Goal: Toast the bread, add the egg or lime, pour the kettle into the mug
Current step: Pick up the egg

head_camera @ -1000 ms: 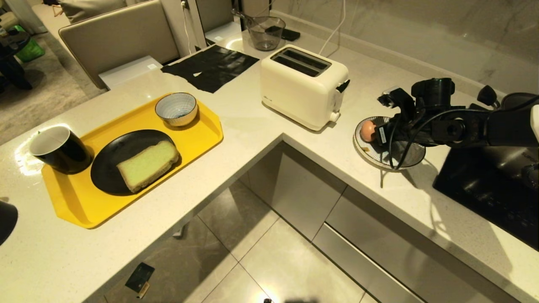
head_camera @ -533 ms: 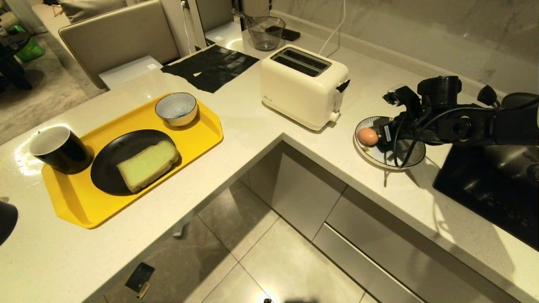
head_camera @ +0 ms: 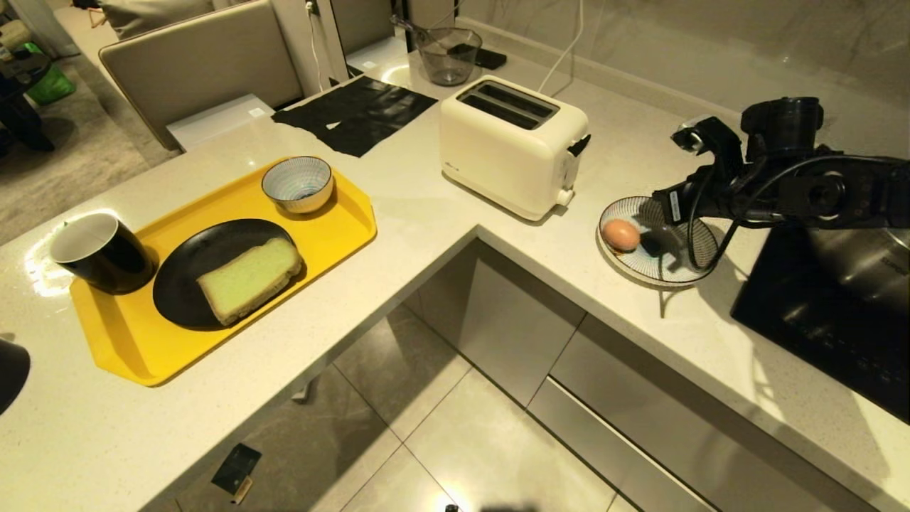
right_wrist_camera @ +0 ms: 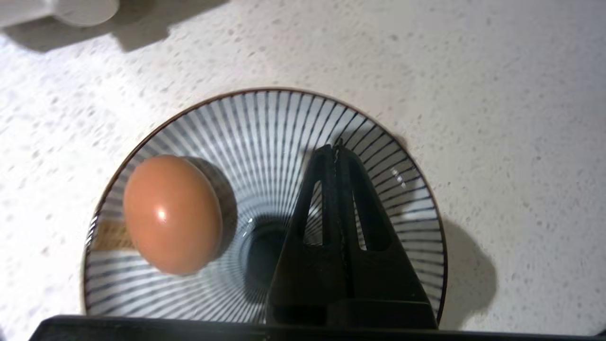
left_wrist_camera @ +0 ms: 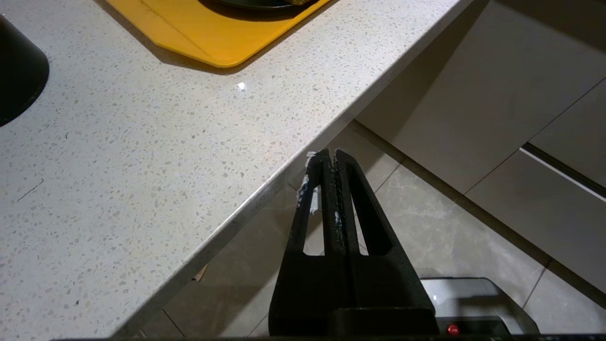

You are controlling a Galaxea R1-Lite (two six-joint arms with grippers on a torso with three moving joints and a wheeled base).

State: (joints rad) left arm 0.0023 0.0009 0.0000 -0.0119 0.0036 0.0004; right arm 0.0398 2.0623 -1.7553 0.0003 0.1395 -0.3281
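The right gripper (right_wrist_camera: 337, 147) is rising above a striped plate (right_wrist_camera: 402, 156) on the bench (head_camera: 441, 213), its fingers pressed together and holding nothing. The egg (right_wrist_camera: 173, 214) rests on the plate just beside and below the gripper, apart from it, on the side toward the cream toaster (head_camera: 512, 146). With the fingers closed and the egg untouched, this reads as a rise over the plate, not a grasp: the fingers would need to spread before they could take the egg.

Well away from the right gripper, across the corner of the bench, a yellow tray (head_camera: 341, 235) groups the breakfast items. The bread (head_camera: 249, 279) lies flat on a black plate (head_camera: 185, 277) there, not yet toasted, and the toaster's slots stand empty between the tray and the gripper. A blue-and-white bowl (head_camera: 297, 183) sits on the tray's far corner, a likely home for the egg. The mug (head_camera: 99, 252) stands upright on the tray's outer edge, farthest from the gripper, mouth up as if for pouring.

The left gripper (left_wrist_camera: 330, 158) is parked low beside the bench edge, fingers closed and empty, pointing toward the floor tiles.

A steel pot (head_camera: 864, 263) sits on a black hob (head_camera: 803, 313) beneath the right arm. The kettle cannot be identified in these views.
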